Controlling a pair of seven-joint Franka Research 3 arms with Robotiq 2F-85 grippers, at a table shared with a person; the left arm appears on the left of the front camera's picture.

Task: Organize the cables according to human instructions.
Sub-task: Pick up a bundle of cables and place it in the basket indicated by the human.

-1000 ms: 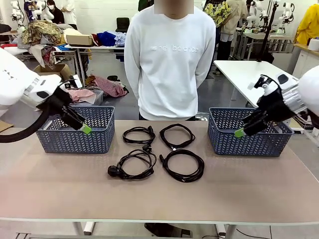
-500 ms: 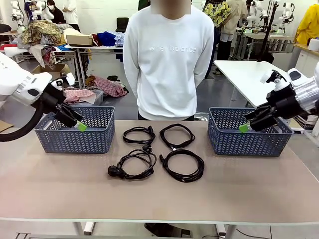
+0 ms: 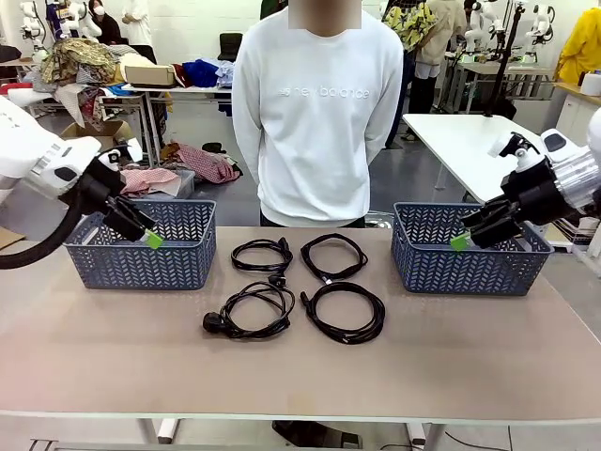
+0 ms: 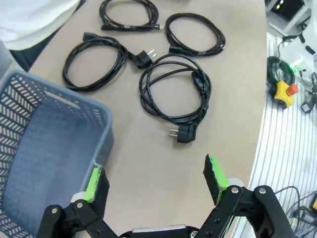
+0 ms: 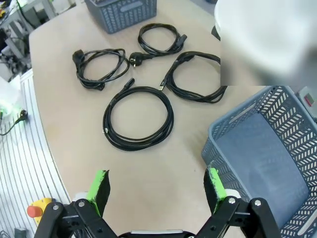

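Several coiled black cables lie in the middle of the table between two baskets. The front-left cable [image 3: 212,324] has a chunky plug, and the front-right cable [image 3: 346,338] is a plain ring. My left gripper [image 3: 150,239] hangs open and empty over the front side of the left basket [image 3: 103,268]. My right gripper [image 3: 460,241] hangs open and empty over the right basket [image 3: 488,272]. The left wrist view has its gripper [image 4: 154,171] above bare table, a plugged cable [image 4: 184,134] just ahead. The right wrist view has its gripper [image 5: 157,183] short of the nearest cable [image 5: 171,116].
A person in a white sweatshirt [image 3: 319,113] stands at the far edge, hands out of sight behind the back. Both blue-grey lattice baskets [image 4: 44,148] [image 5: 257,148] look empty. Bare table runs along the near side, in front of the cables.
Both arms have drawn outward and slightly up from the basket fronts, the left one leftward and the right one rightward. The cables have not moved. The grippers stayed open.
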